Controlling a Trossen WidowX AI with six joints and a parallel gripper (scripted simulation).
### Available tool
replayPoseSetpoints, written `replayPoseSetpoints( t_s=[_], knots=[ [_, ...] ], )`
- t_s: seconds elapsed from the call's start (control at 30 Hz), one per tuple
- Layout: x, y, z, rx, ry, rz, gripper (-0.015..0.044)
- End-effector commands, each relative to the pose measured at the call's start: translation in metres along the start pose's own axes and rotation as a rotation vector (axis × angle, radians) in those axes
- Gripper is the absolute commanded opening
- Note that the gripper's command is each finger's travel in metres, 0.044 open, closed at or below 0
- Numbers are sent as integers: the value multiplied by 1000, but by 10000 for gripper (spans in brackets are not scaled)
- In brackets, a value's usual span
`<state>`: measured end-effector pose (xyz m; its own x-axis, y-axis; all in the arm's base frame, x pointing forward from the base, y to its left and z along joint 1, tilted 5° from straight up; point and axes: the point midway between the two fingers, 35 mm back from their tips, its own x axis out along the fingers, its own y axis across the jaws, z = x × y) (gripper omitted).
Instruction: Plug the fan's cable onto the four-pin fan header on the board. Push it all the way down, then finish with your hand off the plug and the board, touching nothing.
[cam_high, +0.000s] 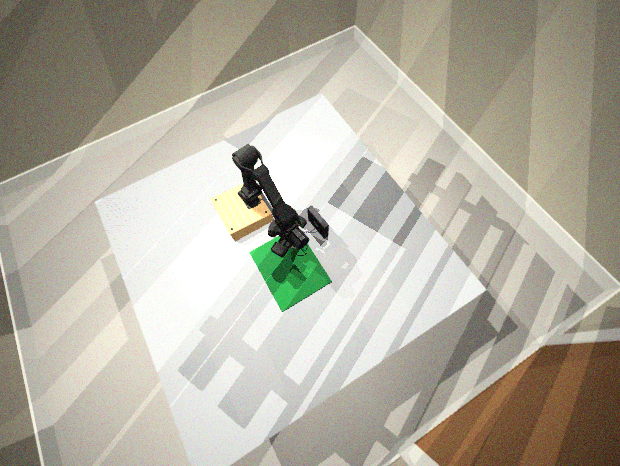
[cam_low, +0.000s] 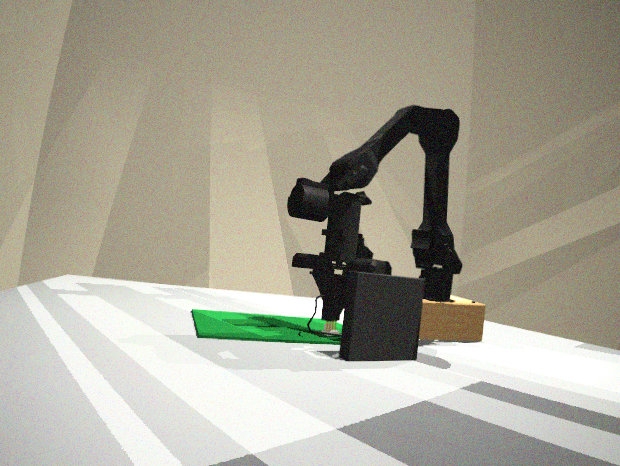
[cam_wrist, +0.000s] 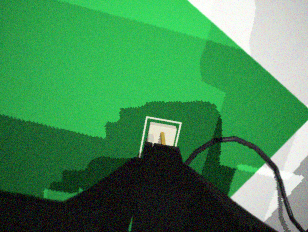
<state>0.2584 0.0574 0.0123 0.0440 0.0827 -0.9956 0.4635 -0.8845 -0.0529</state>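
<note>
I've got the gripper (cam_low: 330, 313) clamped on the plug (cam_low: 329, 326), pointing straight down over the near edge of the green board (cam_low: 235, 325). Grasp is done. In wrist view the header (cam_wrist: 161, 136) shows as a white-framed pale socket w/ a gold pin, right at the tip of my fingers, so alignment looks about right. Plug itself is mostly hidden behind the fingers there; can't tell how deep it sits. From the exterior view the pale header on the board is right under the fingers, so I'd judge insertion started or about to, not confirmed fully seated.

The cable (cam_wrist: 250, 150) loops off to the right toward the dark fan (cam_low: 381, 315), which stands on the surface just beside the board.

Left to do, as I read it: push all the way down, let go, lift away so nothing's touched.
</note>
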Motion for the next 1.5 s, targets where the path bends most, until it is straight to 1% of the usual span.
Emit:
replayPoseSetpoints(
  t_s=[0.0,1.47],
  knots=[
    [1,0,2,-5,-2,4,0],
    [-3,0,4,-4,-2,4,0]
  ],
)
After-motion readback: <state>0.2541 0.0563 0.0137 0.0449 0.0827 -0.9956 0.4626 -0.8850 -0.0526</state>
